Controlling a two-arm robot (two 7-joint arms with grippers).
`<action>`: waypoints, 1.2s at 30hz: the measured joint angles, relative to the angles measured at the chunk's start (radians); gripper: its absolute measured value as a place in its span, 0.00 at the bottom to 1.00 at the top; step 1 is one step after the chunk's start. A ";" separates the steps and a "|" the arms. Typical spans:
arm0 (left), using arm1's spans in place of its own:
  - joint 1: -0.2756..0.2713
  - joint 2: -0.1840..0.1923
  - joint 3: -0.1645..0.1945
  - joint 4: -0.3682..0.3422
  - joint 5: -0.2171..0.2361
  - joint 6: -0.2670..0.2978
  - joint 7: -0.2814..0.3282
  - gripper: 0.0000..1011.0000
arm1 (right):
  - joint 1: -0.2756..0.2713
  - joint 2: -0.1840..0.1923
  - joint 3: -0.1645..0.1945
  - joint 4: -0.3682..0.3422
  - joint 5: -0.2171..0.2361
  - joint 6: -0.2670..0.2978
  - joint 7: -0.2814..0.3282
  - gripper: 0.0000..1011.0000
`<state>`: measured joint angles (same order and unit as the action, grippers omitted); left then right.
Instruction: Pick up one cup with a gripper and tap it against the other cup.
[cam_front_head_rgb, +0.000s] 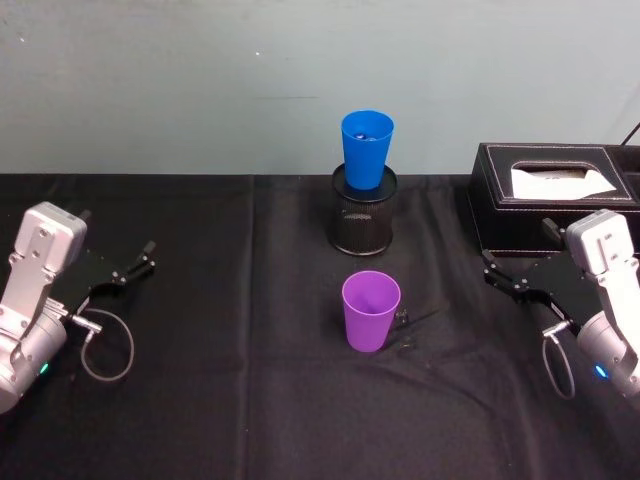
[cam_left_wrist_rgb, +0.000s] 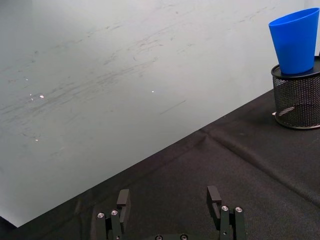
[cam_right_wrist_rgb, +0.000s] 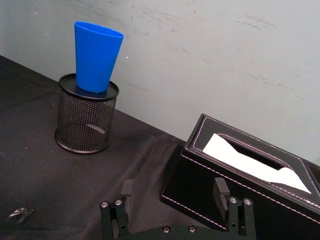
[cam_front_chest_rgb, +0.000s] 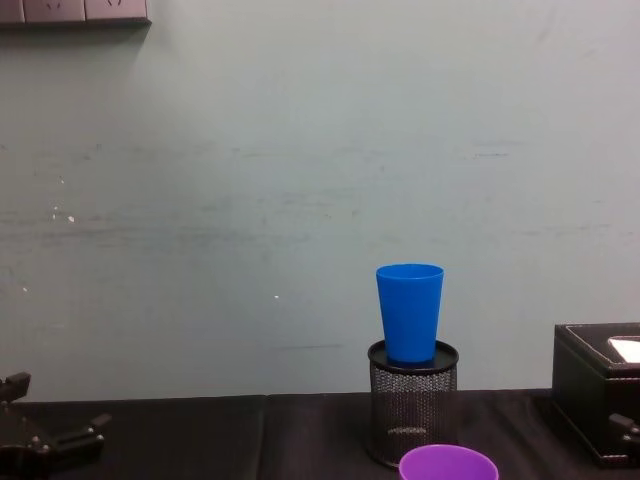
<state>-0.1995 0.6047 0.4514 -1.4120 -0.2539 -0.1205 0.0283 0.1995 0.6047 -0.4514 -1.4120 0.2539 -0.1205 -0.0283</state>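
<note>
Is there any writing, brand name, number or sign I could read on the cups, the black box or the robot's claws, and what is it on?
None: no text can be read anywhere.
The blue cup, purple cup, mesh pen holder and black tissue box are plain.
The left gripper and right gripper, open and parked at either side, show no legible marking.

No words, numbers or signs can be read anywhere. The blue cup (cam_front_head_rgb: 367, 148) is plain. So is the purple cup (cam_front_head_rgb: 370, 310) in front of it. The black mesh holder (cam_front_head_rgb: 364, 215) under the blue cup has no writing on it. The black box (cam_front_head_rgb: 510, 225) to the right of the blue cup shows just white stitching and a white tissue (cam_front_head_rgb: 560, 180), with nothing to read.
</note>
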 joint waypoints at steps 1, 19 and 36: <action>0.000 0.000 0.000 0.000 0.000 0.000 0.000 0.99 | 0.000 0.000 0.000 0.000 0.000 0.000 0.000 1.00; 0.000 0.000 0.000 0.000 0.000 0.000 0.000 0.99 | 0.000 0.000 0.000 0.000 0.000 0.000 0.000 1.00; 0.000 0.000 0.000 0.000 0.000 0.000 0.000 0.99 | 0.000 0.000 0.000 0.000 0.000 0.000 0.000 1.00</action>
<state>-0.1995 0.6047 0.4514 -1.4120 -0.2539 -0.1205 0.0283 0.1996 0.6047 -0.4514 -1.4120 0.2539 -0.1205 -0.0283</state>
